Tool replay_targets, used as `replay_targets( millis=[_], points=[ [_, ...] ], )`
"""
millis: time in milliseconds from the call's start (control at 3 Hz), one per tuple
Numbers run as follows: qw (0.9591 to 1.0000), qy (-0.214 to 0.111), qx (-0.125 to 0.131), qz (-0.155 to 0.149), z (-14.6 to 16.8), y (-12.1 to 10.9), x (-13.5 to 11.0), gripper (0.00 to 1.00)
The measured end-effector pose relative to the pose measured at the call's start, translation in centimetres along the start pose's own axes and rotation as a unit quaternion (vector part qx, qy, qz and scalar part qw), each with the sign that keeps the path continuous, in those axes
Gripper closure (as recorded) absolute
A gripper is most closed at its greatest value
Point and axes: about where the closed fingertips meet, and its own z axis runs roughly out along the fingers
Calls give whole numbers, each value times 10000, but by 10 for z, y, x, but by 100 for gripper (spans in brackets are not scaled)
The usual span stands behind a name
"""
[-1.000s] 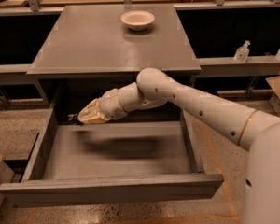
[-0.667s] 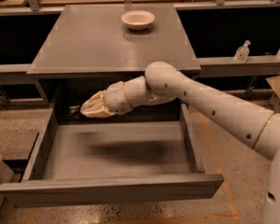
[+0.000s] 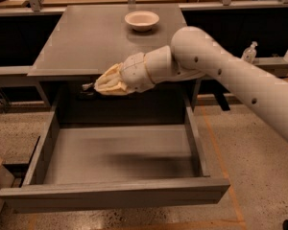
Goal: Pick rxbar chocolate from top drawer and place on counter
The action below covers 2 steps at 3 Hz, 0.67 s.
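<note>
A: Where's the glossy black-wrapped rxbar chocolate [image 3: 89,87]?

B: Clamped between the closed fingers of the cream gripper [image 3: 98,84], left of centre. It's over the open grey wooden top drawer [image 3: 115,191], just under the front edge of the grey matte counter surface [image 3: 86,37], and I'd guess it's held high to clear that edge.

A: The room?

B: White round bowl [image 3: 142,20] at upper centre; speckled floor [image 3: 259,176].

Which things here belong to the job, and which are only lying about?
For the job: gripper, at the front edge of the counter, above the open top drawer; the rxbar chocolate, in its closed fingers.
Lying about: white bowl on the counter; bottle at the right.
</note>
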Motion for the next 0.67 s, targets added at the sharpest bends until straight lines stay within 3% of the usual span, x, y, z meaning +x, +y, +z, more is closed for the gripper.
replay_targets(
  millis=[333, 667],
  points=[
    [9972, 354, 520, -410, -67, -43, -31, 100],
    [9961, 337, 651, -483, -76, -54, -39, 100]
  ],
)
